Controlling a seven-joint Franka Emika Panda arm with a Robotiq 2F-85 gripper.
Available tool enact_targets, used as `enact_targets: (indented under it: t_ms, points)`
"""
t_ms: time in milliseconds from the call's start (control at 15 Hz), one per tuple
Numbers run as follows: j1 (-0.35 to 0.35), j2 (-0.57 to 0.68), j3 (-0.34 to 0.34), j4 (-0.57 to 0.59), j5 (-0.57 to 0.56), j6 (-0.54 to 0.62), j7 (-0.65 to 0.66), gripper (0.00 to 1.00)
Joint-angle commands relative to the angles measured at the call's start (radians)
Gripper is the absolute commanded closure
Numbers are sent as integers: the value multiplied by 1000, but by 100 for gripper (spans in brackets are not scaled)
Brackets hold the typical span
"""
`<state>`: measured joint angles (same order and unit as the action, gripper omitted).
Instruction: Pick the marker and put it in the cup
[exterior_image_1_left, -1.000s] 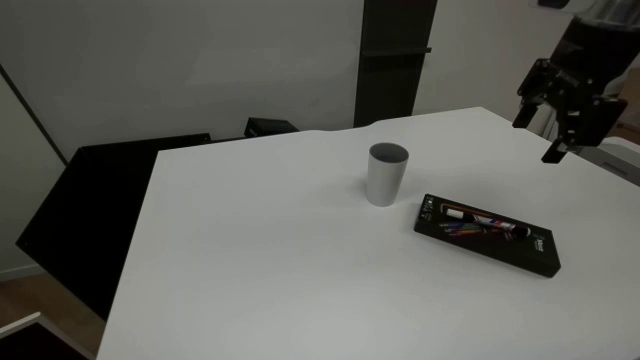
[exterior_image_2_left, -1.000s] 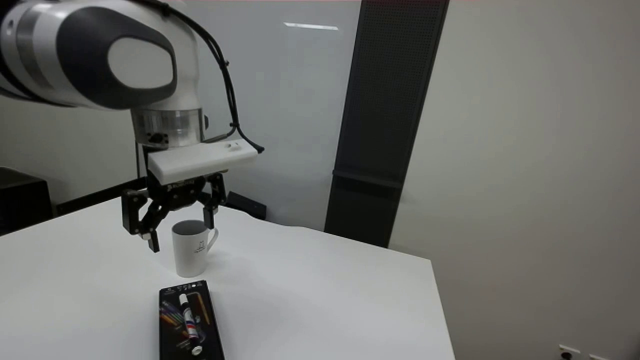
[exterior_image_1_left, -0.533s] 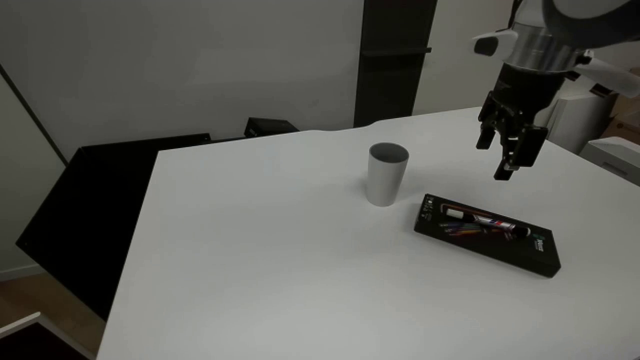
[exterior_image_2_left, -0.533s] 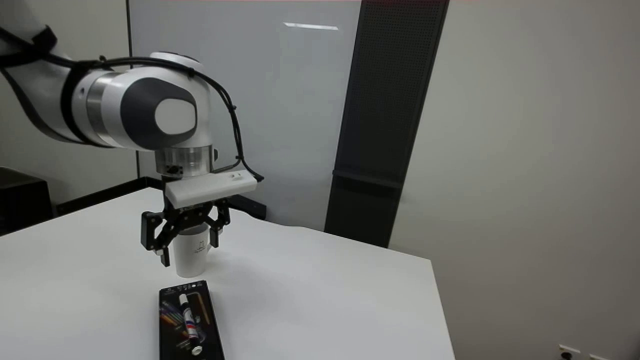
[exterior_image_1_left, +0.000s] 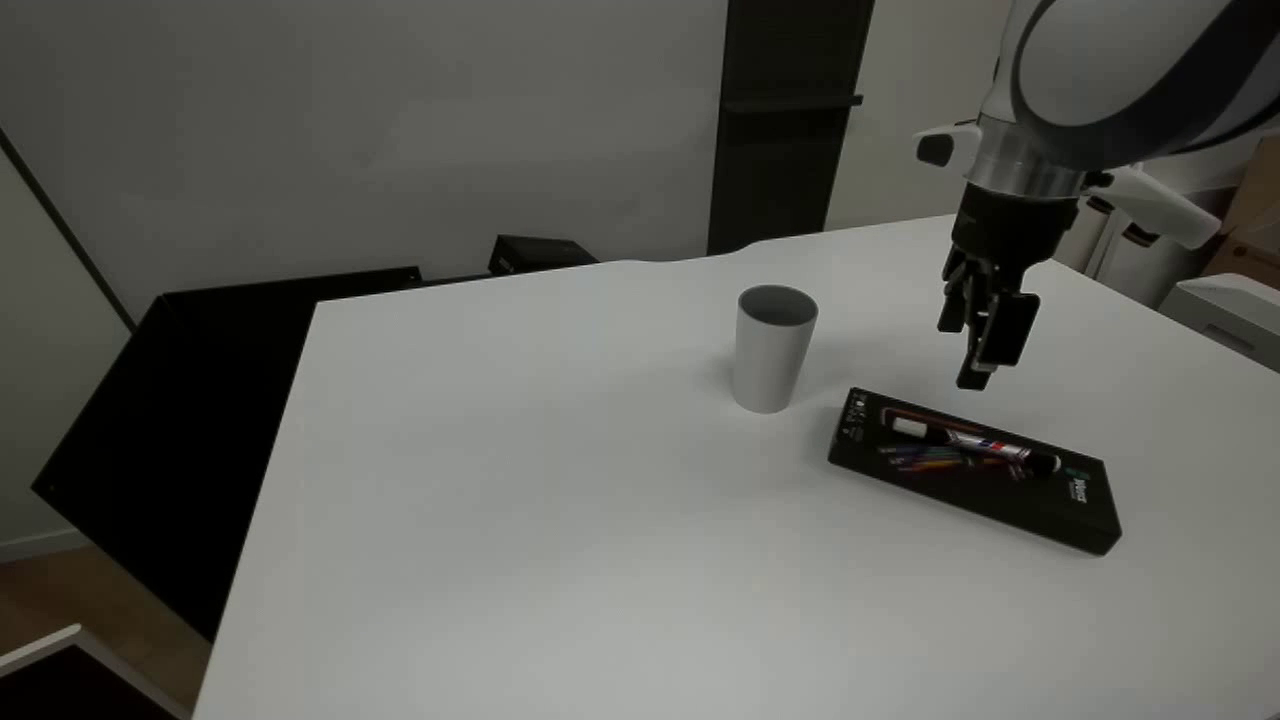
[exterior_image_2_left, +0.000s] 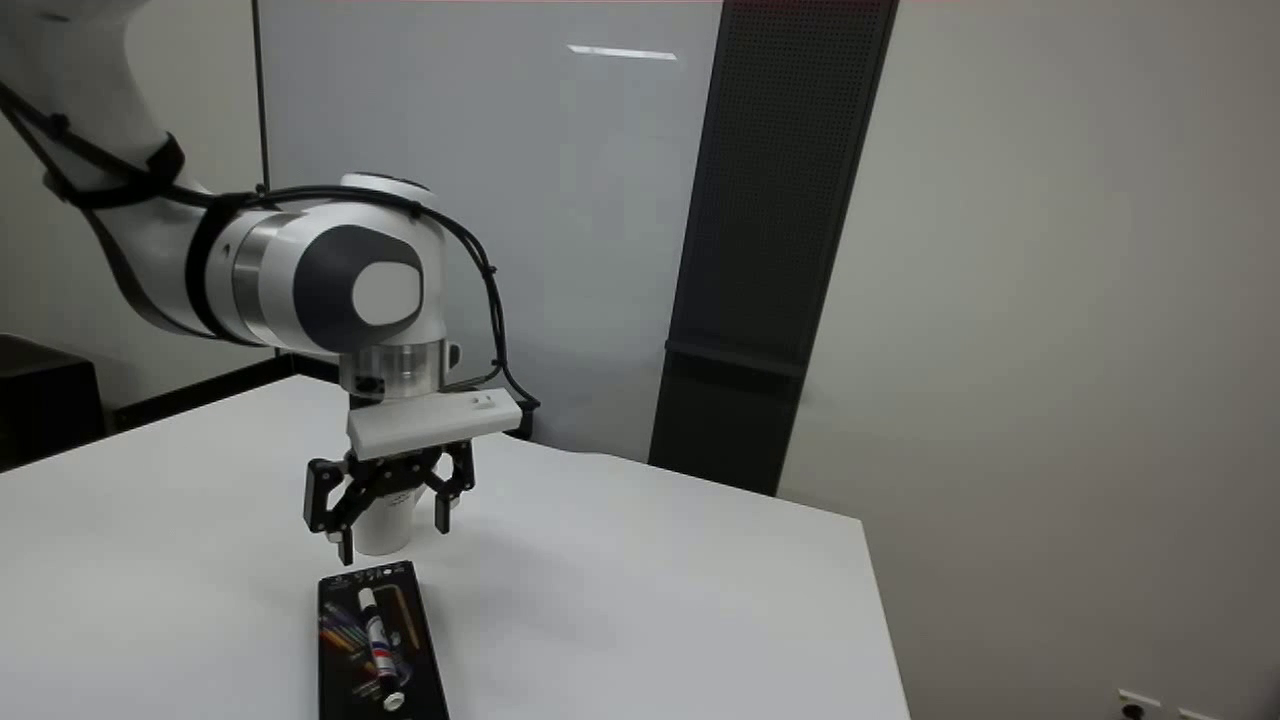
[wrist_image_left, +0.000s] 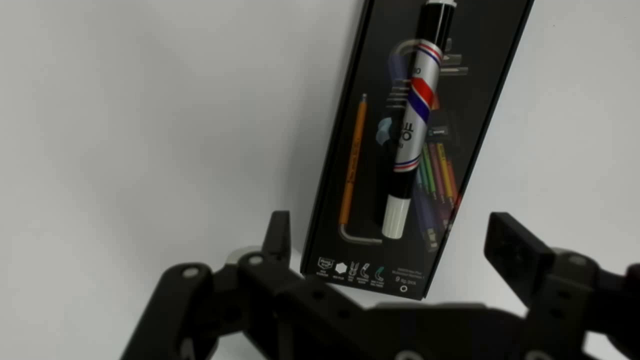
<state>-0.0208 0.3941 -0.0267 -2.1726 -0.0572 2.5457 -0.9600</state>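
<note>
The marker (exterior_image_1_left: 975, 445) has a white cap, black ends and a silver label with red and blue stripes. It lies on a flat black printed box (exterior_image_1_left: 1085, 520), as both exterior views show. The light-grey cup (exterior_image_1_left: 768, 360) stands upright on the table near the box's end. In an exterior view the cup (exterior_image_2_left: 382, 530) is partly hidden behind my gripper (exterior_image_2_left: 394, 535). My gripper (exterior_image_1_left: 962, 352) is open and empty, above the table beside the box. In the wrist view the marker (wrist_image_left: 417, 112) points its white cap toward the gap between my fingers (wrist_image_left: 391, 235). The cup is out of the wrist view.
The white table (exterior_image_1_left: 500, 500) ends at a back edge near the wall. A dark box (exterior_image_1_left: 540, 253) sits behind that edge. Black furniture (exterior_image_1_left: 170, 420) stands beyond the table's left edge in an exterior view.
My gripper has come down and moved closer to the box and the cup, with its fingers staying open. The marker, box and cup have not moved.
</note>
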Motion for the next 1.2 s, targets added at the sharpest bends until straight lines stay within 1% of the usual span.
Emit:
enact_targets:
  t_ms: [0, 600, 867, 1133]
  points:
    - [-19, 53, 19, 37, -25, 11, 93, 0]
    - [-13, 87, 56, -5, -57, 160, 163, 0]
    - [2, 109, 41, -14, -94, 186, 231, 0]
    - [4, 129, 38, -15, -130, 193, 303, 0]
